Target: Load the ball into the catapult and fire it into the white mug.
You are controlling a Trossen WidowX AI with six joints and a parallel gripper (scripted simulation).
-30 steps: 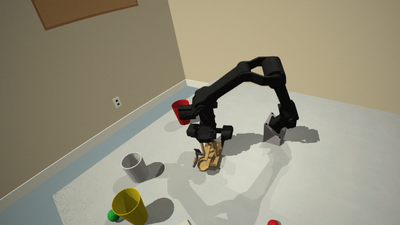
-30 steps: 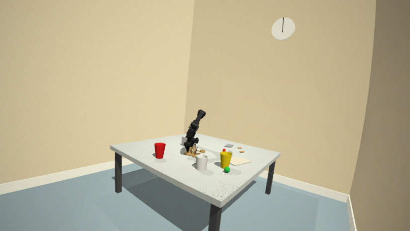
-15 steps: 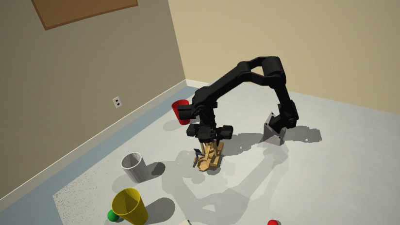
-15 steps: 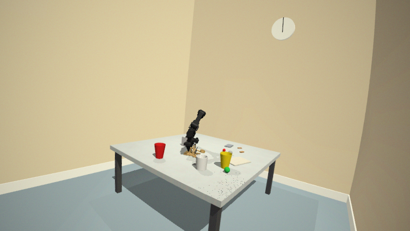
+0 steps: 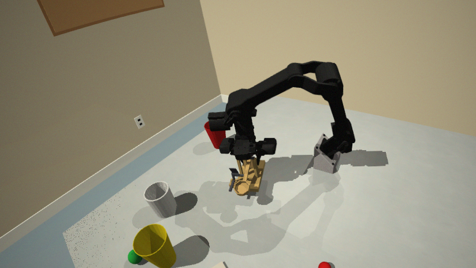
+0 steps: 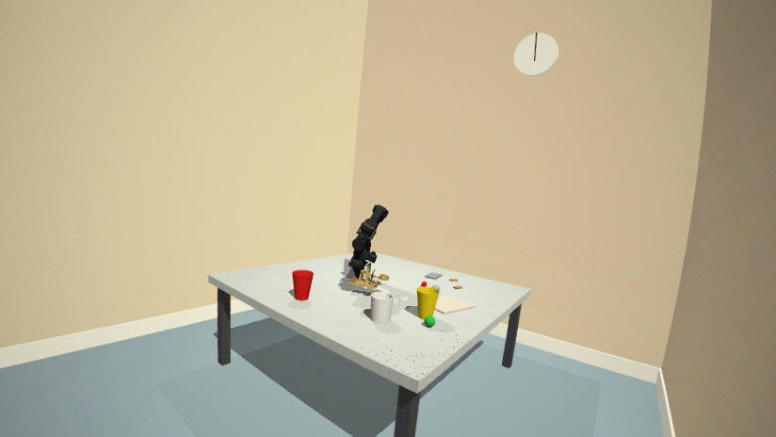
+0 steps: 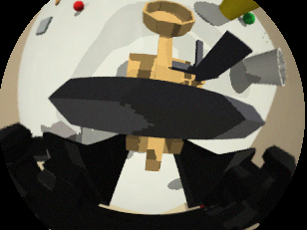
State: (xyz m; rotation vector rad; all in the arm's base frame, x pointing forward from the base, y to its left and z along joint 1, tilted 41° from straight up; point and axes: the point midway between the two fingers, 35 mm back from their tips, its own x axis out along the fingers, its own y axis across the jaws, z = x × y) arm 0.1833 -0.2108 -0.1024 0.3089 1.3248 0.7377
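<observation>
The tan wooden catapult [image 5: 259, 179] [image 7: 141, 66] stands on the table, its round cup [image 5: 241, 188] [image 6: 383, 277] empty and toward the front. A dark crossbar [image 7: 154, 106] spans it. My gripper [image 5: 249, 160] [image 7: 153, 134] points down, shut on the catapult's rear part behind the crossbar; the crossbar partly hides the contact. The white mug [image 5: 161, 203] [image 6: 381, 307] [image 7: 266, 68] stands upright away from the catapult. A red ball [image 5: 324, 265] [image 6: 424, 283] [image 7: 78, 6] and a green ball [image 5: 134, 256] [image 6: 429, 321] [image 7: 248, 18] lie on the table. A greyish ball [image 6: 436, 287] is partly hidden.
A yellow cup [image 5: 159, 246] [image 6: 427, 303] stands near the white mug, beside the green ball. A red cup [image 5: 216, 141] [image 6: 302, 284] stands beyond the gripper. A beige board [image 6: 455, 304], a grey block [image 6: 432, 275] [image 7: 44, 25] and small orange pieces lie on the table.
</observation>
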